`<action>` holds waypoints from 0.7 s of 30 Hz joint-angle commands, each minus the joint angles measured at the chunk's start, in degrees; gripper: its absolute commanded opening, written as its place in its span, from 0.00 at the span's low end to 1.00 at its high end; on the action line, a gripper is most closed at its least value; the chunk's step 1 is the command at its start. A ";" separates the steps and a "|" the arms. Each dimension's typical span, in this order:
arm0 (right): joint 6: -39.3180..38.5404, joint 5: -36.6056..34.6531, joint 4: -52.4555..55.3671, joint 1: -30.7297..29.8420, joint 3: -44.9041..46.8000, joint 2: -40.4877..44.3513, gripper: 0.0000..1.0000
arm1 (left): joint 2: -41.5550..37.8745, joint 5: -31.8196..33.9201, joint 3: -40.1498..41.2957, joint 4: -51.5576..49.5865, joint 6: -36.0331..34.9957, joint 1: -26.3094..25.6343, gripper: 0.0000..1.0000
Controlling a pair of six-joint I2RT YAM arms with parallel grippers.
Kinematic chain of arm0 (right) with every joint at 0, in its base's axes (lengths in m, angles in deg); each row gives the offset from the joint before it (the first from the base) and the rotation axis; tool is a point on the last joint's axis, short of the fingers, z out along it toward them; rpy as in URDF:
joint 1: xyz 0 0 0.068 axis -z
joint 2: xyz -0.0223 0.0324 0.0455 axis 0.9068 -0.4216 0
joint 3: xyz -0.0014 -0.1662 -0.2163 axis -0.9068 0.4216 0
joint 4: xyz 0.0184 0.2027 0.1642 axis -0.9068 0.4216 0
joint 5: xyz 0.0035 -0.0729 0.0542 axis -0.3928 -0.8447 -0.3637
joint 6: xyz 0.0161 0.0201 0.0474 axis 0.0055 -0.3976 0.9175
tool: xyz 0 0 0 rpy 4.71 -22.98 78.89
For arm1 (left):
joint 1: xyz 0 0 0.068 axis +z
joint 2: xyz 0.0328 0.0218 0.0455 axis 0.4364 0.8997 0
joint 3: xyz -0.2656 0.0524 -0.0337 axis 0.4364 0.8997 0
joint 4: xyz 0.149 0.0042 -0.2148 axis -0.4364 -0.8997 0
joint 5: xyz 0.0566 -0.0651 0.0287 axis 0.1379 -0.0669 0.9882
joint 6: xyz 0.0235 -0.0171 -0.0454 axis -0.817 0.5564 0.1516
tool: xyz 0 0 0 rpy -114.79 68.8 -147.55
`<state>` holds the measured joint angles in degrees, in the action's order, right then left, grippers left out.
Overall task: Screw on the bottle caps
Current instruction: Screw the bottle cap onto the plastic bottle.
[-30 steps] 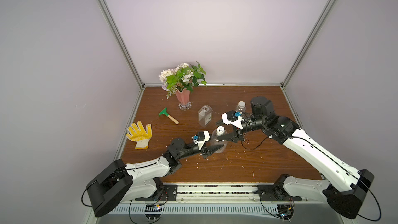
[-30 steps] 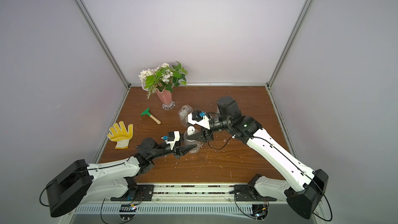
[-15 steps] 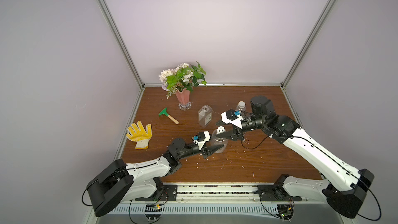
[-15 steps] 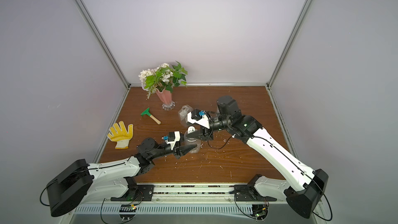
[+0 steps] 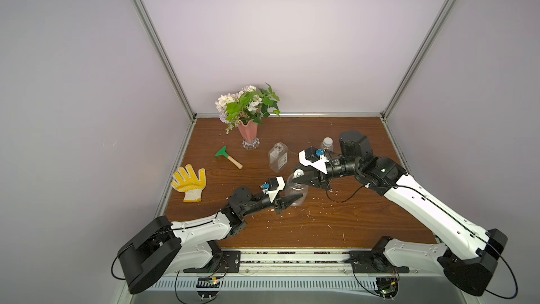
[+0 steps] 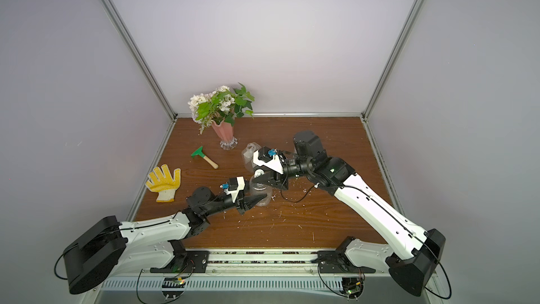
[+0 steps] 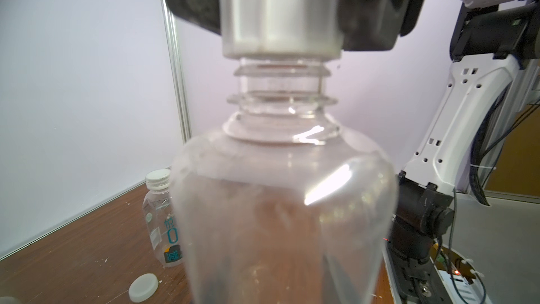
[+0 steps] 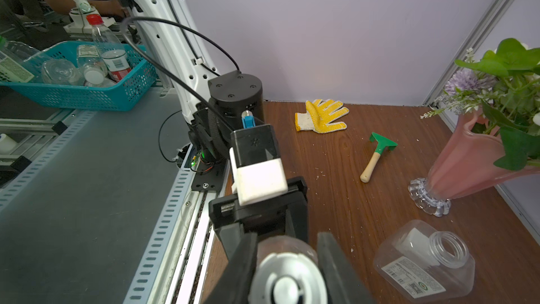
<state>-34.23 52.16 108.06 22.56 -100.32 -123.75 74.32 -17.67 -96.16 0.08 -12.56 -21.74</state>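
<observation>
**Bottle-capping lot: one capped, one under way, one open**

Item 1. The rounded clear plastic bottle (image 5: pixel 296 192) was held upright in the air over the middle of the brown wood-grain tabletop (image 5: pixel 292 229). The left claw (image 5: pixel 293 199) was clenched on its body. The right claw (image 8: pixel 287 271) was clamped from the side on a round silvery-white cap (image 7: pixel 280 10) seated on the neck. In the left wrist view two thread rings showed bare under the cap's rim. Judged: the cap was started but not home, with turns left to make.

Item 2. The slim clear plastic bottle with a printed label (image 7: pixel 160 217) stood farther back on the tabletop, apart from both claws. It carried a ribbed white cap (image 7: pixel 157 179). Judged: done, though how tight the cap sat could not be told.

Item 3. The square clear plastic bottle with a white label (image 8: pixel 425 261) stood upright near the pink vase (image 8: pixel 473 168). Its mouth was open and uncapped. A flat round white plastic cap (image 7: pixel 144 287) lay loose on the tabletop beside the slim bottle. Judged: this cap was probably the one for the square bottle, and the whole step was not yet begun.
</observation>
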 commanded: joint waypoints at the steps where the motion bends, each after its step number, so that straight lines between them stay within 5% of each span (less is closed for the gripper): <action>1: 3.00 -4.94 -1.97 -0.63 2.00 0.92 0.21 | -2.15 2.93 -1.34 2.13 -0.76 0.45 0.44; 13: 30.28 -36.63 -14.04 -7.58 11.02 2.36 0.11 | -5.25 16.97 -1.81 2.48 -2.36 0.43 0.43; 21: 37.87 -58.63 -15.63 -15.93 14.44 0.00 0.09 | -3.18 22.38 -3.07 2.47 -2.84 0.48 0.42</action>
<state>-1.14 5.41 87.07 8.66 -88.23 -121.72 71.94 0.21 -96.14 -7.31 -15.25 -21.74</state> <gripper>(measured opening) 0.357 0.425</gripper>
